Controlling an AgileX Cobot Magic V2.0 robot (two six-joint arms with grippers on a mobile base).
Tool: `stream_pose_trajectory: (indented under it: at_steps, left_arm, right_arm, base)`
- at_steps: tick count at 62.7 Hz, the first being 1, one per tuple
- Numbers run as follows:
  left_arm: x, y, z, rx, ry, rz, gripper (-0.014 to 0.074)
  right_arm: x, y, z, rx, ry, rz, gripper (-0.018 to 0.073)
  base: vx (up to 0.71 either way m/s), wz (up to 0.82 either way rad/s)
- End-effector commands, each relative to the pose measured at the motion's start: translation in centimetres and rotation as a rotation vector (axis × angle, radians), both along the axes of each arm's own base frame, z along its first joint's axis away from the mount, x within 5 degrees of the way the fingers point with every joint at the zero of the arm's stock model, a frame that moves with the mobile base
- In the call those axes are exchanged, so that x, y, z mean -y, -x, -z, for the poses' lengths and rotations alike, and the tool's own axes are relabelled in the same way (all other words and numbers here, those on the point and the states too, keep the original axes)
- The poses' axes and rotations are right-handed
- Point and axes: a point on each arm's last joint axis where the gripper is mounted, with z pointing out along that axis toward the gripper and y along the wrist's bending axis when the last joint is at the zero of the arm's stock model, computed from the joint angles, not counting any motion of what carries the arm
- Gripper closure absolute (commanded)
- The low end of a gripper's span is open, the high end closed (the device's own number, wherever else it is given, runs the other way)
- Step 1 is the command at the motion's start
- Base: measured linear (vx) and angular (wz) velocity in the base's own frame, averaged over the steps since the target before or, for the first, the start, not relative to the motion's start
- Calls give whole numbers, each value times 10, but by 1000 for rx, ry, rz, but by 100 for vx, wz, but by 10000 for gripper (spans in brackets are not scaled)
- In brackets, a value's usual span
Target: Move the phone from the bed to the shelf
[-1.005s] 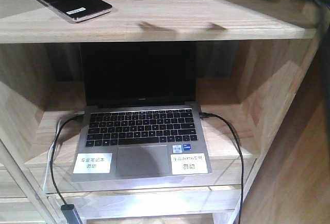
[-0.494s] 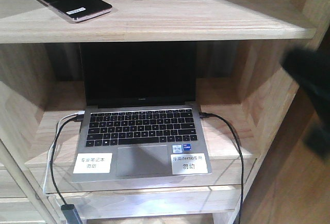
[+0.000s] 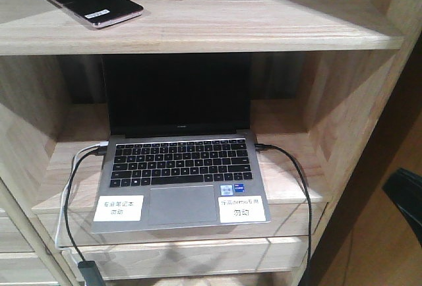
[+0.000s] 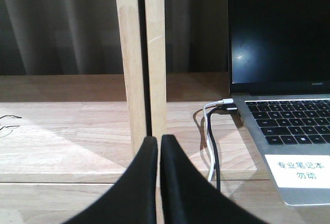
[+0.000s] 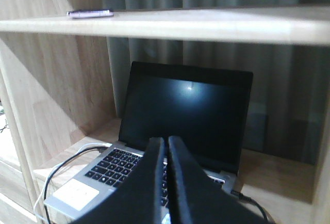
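Note:
The phone (image 3: 90,2), thin, black and glossy with a small white sticker, lies flat on the left of the shelf's top board (image 3: 264,22), with nothing touching it. The right wrist view shows the phone (image 5: 90,13) edge-on upon that board (image 5: 216,25). My right gripper (image 5: 166,140) is shut and holds nothing. It hangs below the top board, in front of the laptop. My left gripper (image 4: 159,139) is also shut and holds nothing, near a wooden upright (image 4: 139,53) at the lower board. The bed is out of view.
An open grey laptop (image 3: 178,167) with a dark screen sits on the lower board, with cables (image 3: 300,187) plugged in on both sides. White and black cables (image 4: 211,141) hang over the board's front edge. A dark part of my right arm (image 3: 405,200) shows at the lower right edge.
The dark right arm dropped from beside the top board down the shelf's right side to the lower right edge. The phone and laptop stayed put.

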Motion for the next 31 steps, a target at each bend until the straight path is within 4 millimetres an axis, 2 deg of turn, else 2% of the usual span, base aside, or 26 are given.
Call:
stream_pose_trajectory:
  at_steps: [1,31]
  left_arm:
    - [0,0,-4,71,5,-3,595]
    - [0,0,-4,71,5,-3,595]
  right_arm:
    - [4,1,-14,75,-49,37,564]
    - [4,1,-15,76,-49,38,564]
  base:
    - [0,0]
    - [0,0]
